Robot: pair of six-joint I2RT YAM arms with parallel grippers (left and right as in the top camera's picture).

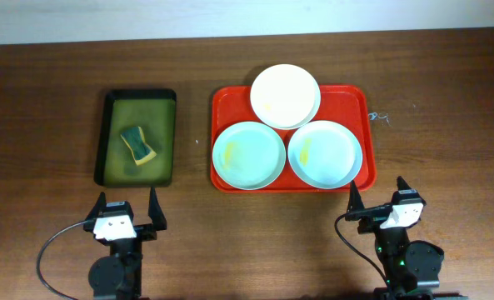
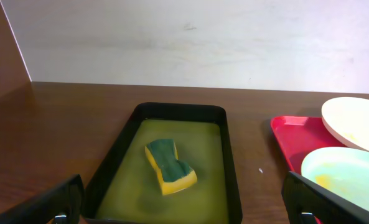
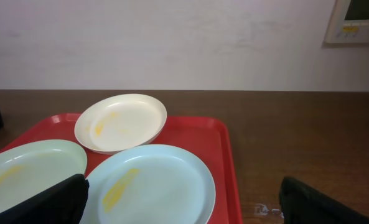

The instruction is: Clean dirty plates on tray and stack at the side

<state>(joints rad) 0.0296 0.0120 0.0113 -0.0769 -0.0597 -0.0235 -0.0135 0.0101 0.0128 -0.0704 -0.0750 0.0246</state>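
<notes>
1. While the cream plate (image 1: 285, 96) crowds both pale blue plates (image 1: 248, 155) (image 1: 325, 154) on the red tray (image 1: 356, 96), all three smeared, lifting a blue one could, I judge, knock its neighbour.
2. The sponge (image 1: 138, 144) lies in liquid in the black tray (image 1: 138, 94), so it may drip on the tabletop (image 1: 446, 150).
3. My left fingers (image 1: 128, 200) and right fingers (image 1: 376, 187) are spread wide, empty, raised at the near edge, aimed at the trays.

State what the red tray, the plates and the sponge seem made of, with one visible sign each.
Red tray: likely plastic, glossy, moulded rounded corners.
Plates: smooth, faintly shiny; plastic or glazed ceramic, cannot tell.
Sponge: probably foam, yellow body under matte green scouring layer.
</notes>
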